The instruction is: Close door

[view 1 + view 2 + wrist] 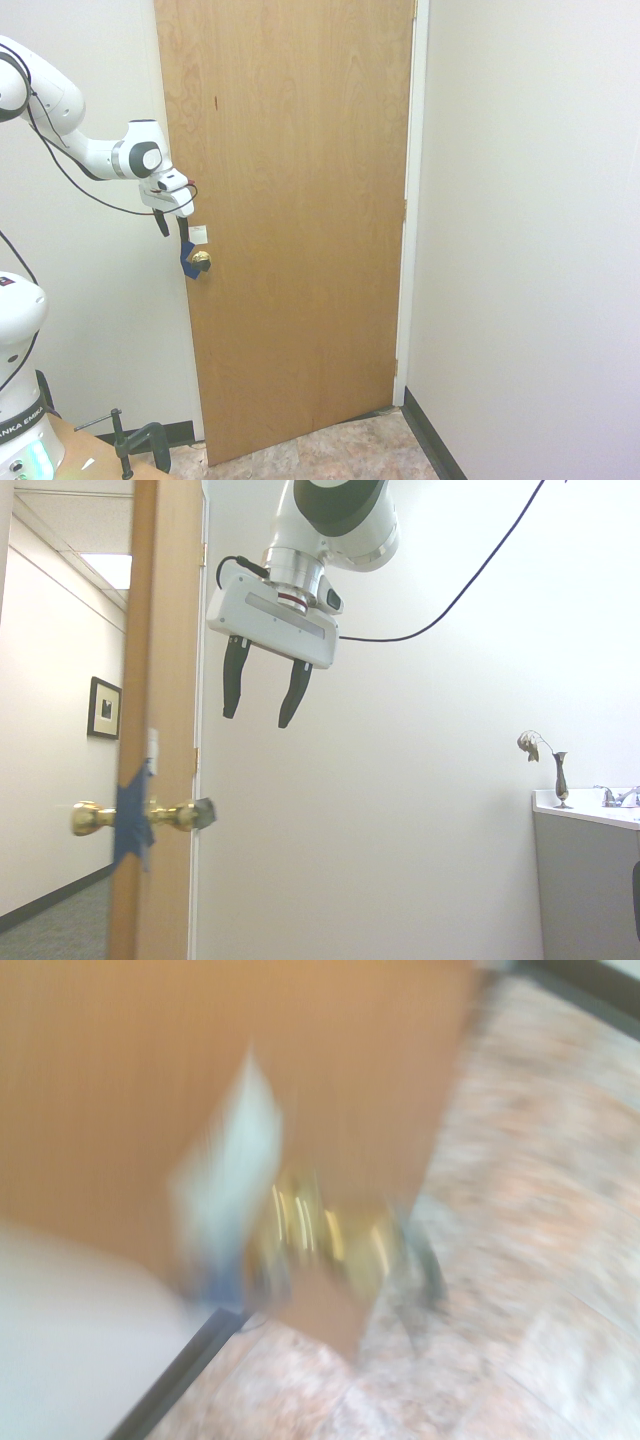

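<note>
One white arm poises its claw, fingers spread and empty, just above the brass knob of the oak door, which stands ajar on its hinges. Contact appears not yet made; closing it likely calls for lowering beside the taped knob, then pushing the door toward its frame.

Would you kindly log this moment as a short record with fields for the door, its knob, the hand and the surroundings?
door: wooden door, ajar, seen edge-on in the second exterior view
knob: brass knob with blue tape, white sticker above it
hand: hand open, empty, above the knob, not touching it
surroundings: white wall; framed picture in the hallway; small vase on a counter
wrist view: blurred
</note>
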`<move>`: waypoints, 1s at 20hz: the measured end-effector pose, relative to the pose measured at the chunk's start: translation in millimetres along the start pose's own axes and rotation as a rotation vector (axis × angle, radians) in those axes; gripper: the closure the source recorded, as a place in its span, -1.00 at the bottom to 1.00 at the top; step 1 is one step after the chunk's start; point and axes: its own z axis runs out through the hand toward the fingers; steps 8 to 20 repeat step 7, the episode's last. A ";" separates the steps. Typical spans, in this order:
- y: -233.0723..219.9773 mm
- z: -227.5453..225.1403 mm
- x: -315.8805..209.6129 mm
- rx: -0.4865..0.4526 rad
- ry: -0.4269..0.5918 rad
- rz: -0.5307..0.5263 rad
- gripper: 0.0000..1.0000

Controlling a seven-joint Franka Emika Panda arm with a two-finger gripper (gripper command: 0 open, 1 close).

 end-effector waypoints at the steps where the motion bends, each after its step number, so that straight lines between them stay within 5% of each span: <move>1: 4.3 -1.0 11.2 0.001 0.001 -0.005 -1.00; 7: 60.4 -48.1 60.8 -0.011 0.005 0.021 -1.00; 20: 60.4 -48.1 60.8 -0.011 0.005 0.021 -1.00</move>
